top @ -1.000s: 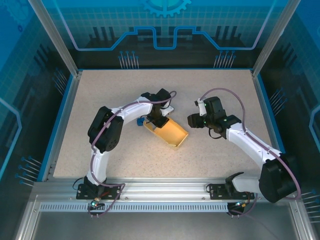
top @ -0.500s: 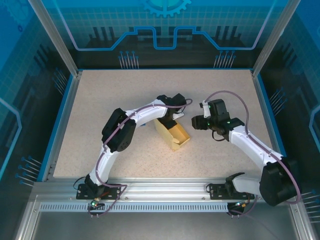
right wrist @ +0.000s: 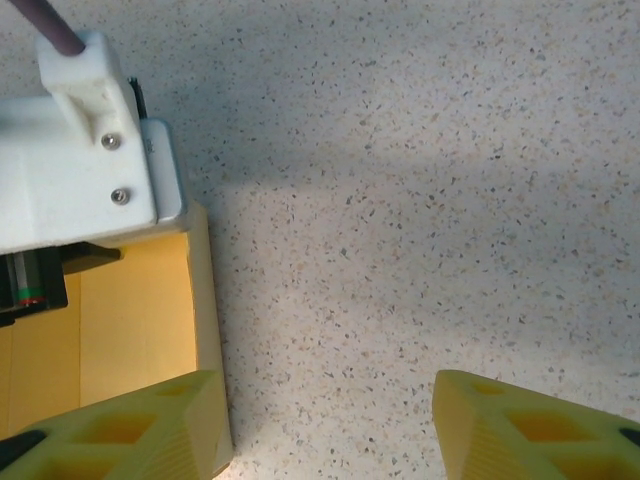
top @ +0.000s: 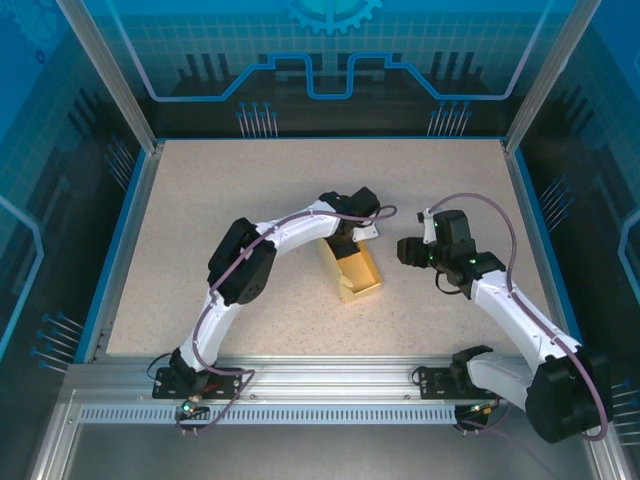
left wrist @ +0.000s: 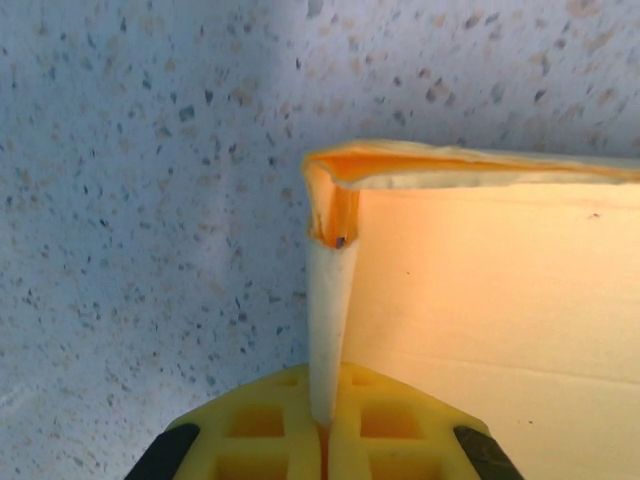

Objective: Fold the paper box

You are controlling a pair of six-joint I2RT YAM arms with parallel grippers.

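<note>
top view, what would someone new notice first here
The pale yellow paper box stands out in the middle of the speckled table, an open tray shape with its walls up. The left fingers are shut on one thin wall of it near a corner. The right fingers stand open over bare table just right of the box, holding nothing.
</note>
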